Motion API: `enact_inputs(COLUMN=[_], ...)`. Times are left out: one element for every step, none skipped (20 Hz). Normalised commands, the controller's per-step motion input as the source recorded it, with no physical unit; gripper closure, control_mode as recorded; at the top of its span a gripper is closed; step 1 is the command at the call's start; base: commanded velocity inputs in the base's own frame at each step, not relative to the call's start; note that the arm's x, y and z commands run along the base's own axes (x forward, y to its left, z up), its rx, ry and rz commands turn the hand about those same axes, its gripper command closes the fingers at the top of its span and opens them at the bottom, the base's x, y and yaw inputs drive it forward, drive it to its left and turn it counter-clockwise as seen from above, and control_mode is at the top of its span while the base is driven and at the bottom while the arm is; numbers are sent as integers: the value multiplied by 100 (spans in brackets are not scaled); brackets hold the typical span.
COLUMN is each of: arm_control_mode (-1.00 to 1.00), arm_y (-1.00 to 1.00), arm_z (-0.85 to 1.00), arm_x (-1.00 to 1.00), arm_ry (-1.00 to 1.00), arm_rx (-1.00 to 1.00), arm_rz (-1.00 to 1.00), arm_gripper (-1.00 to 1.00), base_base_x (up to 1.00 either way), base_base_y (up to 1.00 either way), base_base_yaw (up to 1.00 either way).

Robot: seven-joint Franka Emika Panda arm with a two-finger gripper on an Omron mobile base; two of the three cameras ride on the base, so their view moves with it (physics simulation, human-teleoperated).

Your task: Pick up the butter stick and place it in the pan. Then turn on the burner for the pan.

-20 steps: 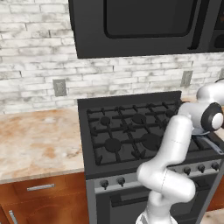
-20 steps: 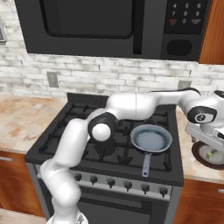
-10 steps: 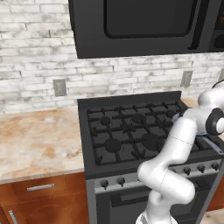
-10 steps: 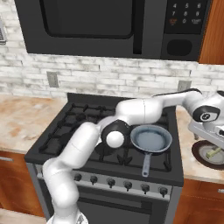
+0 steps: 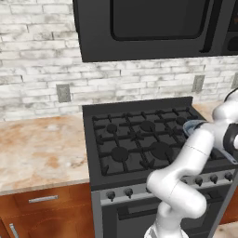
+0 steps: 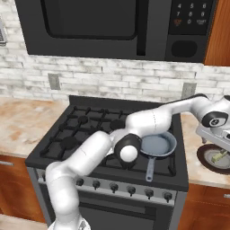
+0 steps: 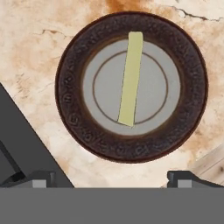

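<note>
The end effector point(image 7: 112, 177) hangs above the butter stick point(image 7: 130, 78) with its jaws spread wide and nothing between them. The stick lies ahead of the fingertips, on a dark-rimmed plate point(image 7: 74, 124) on the bench point(image 7: 35, 48). Closing across the bar's length would likely fail; a skewed pinch could tip it. The pan point(image 6: 158, 146) sits well off beside it on the stove point(image 6: 90, 130).

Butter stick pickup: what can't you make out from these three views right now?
- Gripper: hand view shows just its two fingertips, wide apart; the grey band covers the rest.
- Plate with butter stick: right base view, cut by the right edge.
- Pan: left base view, mostly behind the arm.
</note>
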Motion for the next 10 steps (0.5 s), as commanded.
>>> enact_inputs(arm_control_mode=[-100, -100, -100, -100, -100, -100, -100, -100, -100, -100], arm_y=[-15, -14, -14, -14, -18, -20, -21, -22, -24, -22], arm_z=[-16, -16, -15, -17, -21, -21, -19, -19, -16, -16], arm_x=[29, 29, 27, 24, 19, 15, 11, 11, 11, 10], arm_ry=[0, 0, 0, 0, 0, 0, 0, 0, 0, 0], arm_rx=[0, 0, 0, 0, 0, 0, 0, 0, 0, 0], arm_rz=[0, 0, 0, 0, 0, 0, -1, -1, 0, 0], arm_gripper=[-100, -100, -100, -100, -100, -100, -100, -100, -100, -100], base_base_x=[0, 0, 0, 0, 0, 0, 0, 0, 0, 0], base_base_y=[0, 0, 0, 0, 0, 0, 0, 0, 0, 0], base_base_yaw=[0, 0, 0, 0, 0, 0, 0, 0, 0, 0])
